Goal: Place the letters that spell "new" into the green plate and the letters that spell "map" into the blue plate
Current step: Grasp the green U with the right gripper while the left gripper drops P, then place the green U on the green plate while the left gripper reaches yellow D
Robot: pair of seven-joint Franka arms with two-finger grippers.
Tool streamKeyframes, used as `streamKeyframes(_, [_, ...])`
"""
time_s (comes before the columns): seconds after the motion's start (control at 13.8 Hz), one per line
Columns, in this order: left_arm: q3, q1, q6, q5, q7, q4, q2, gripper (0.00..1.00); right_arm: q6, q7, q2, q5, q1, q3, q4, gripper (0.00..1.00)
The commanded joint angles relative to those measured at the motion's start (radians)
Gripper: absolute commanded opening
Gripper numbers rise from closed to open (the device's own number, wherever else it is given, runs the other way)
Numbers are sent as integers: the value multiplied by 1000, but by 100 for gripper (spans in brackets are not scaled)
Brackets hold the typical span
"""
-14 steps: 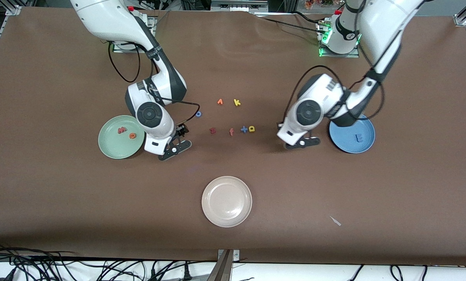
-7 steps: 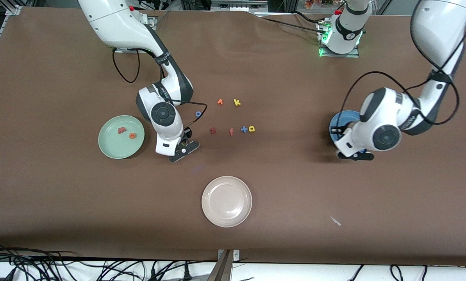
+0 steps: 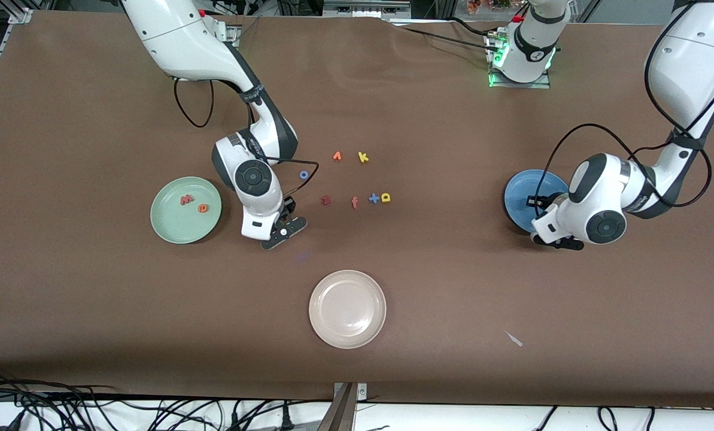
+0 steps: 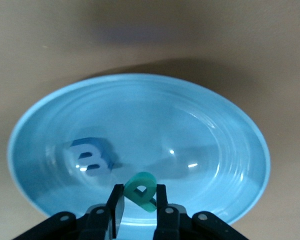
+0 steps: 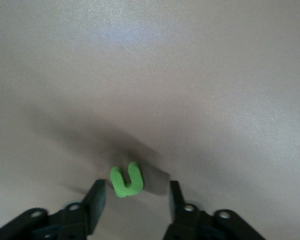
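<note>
My left gripper (image 4: pixel 138 189) hangs over the blue plate (image 4: pixel 230 115), shut on the teal p (image 4: pixel 145 181), which stands tilted between its fingers. The blue m (image 4: pixel 90 157) lies in that plate. In the front view the left hand hides much of the blue plate (image 3: pixel 519 200). My right gripper (image 5: pixel 136 187) is open, low over the bare table, with the green n (image 5: pixel 126 181) just off its fingertips, closer to one finger. The green plate (image 3: pixel 171 230) holds the pinkish-red w (image 3: pixel 187 199) and the orange e (image 3: pixel 203 208). The yellow a (image 3: pixel 385 197) lies mid-table.
Loose mid-table letters: blue o (image 3: pixel 303 175), an orange one (image 3: pixel 337 156), yellow k (image 3: pixel 363 157), dark red z (image 3: pixel 325 200), salmon f (image 3: pixel 355 202), and a blue plus (image 3: pixel 373 198) touching the a. A beige plate (image 3: pixel 348 308) sits nearer the front camera.
The left arm has swung from beside the middle letters to over the blue plate. The right gripper has shifted a little away from the green plate, toward the table's middle.
</note>
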Motion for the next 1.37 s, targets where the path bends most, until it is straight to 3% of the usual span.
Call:
streamKeyframes(0.0, [-21,35,8,29,12,-1,-8,98,1,4,15,-12,6,-1,23,37])
streamKeyframes(0.22, [-95,35,-8,1,-11,10,-73,100,1,4,15,-12,8,-1,25,30])
streamKeyframes(0.36, [-156,35,-26,-101,-95,9,-110,100,1,4,14,-12,8,-1,25,18])
streamKeyframes(0.58, [-289,20,-15,-154,-343,7,-114,100,-11,-2,-8,4,-3,-8,31,10])
streamKeyframes(0.72, [-343,-33,73,-154,-519,-5,-94,99,-27,-4,-26,5,-17,-14,29,9])
streamKeyframes(1.01, [-312,-234,311,-110,-825,-8,-24,97,-114,-13,-91,7,-72,-51,26,10])
streamKeyframes(1.3, [-157,-444,472,-24,-962,-7,16,87,-234,-82,-152,7,-100,-142,-1,10])
